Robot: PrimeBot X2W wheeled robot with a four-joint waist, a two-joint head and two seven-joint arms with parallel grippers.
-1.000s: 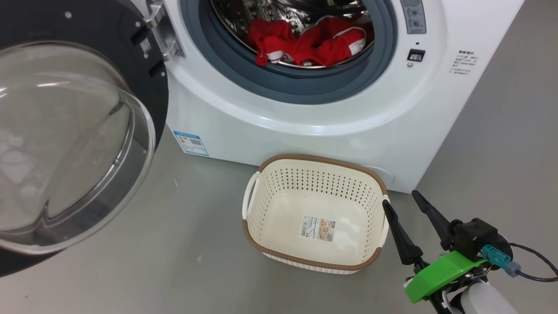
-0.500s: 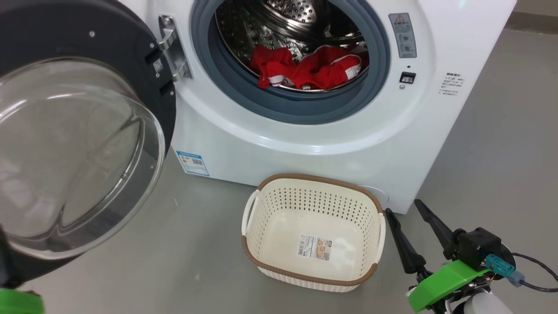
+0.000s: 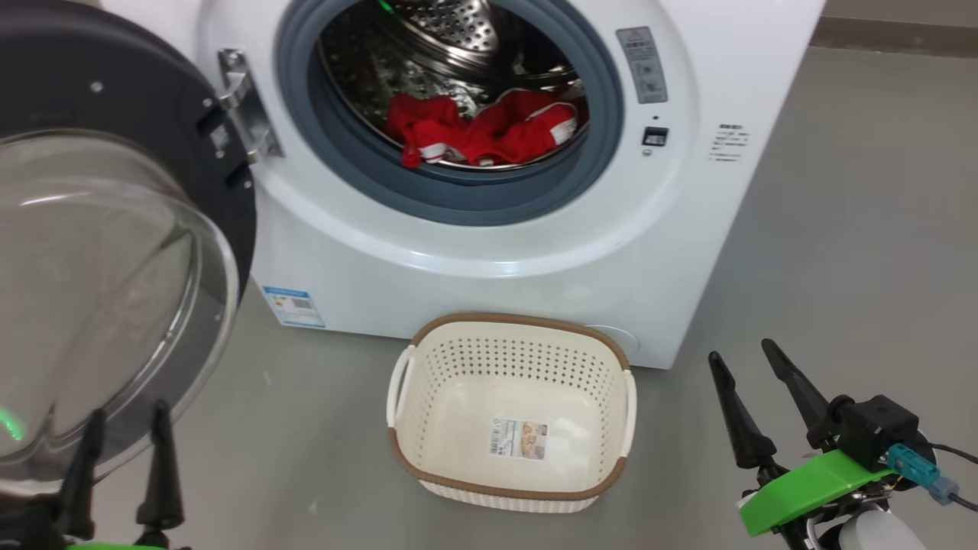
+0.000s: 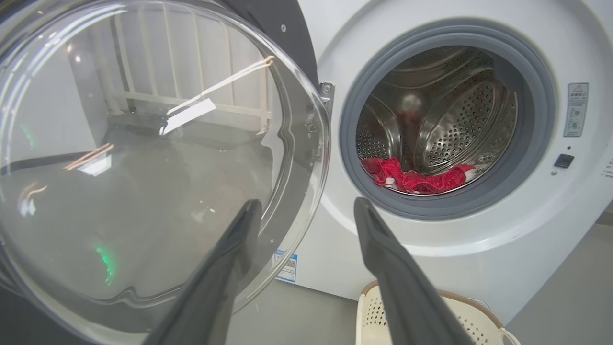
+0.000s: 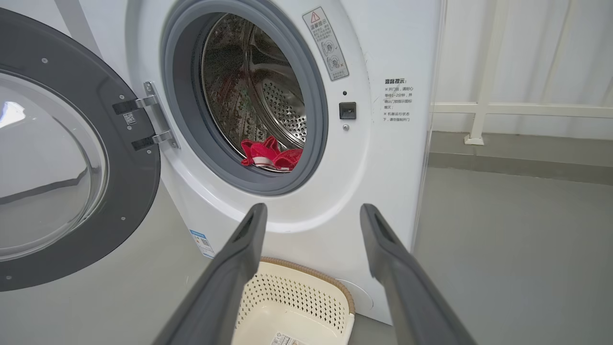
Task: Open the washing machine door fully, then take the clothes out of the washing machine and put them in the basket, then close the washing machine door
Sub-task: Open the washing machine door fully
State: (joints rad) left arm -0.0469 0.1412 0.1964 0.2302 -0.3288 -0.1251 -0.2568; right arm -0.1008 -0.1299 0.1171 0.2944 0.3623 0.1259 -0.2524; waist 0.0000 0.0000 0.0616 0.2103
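Red clothes (image 3: 481,134) lie in the washing machine (image 3: 489,260) drum, with none in the empty basket (image 3: 519,325) on the floor before it. The washing machine door (image 3: 114,76) stands swung wide, so unloading and closing remain. The left gripper (image 3: 127,412) and right gripper (image 3: 741,351) both gape wide, holding nothing.

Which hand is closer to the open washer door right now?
Left. The left hand is at the lower edge of the washing machine door; the right hand is beyond the basket, on its right side.
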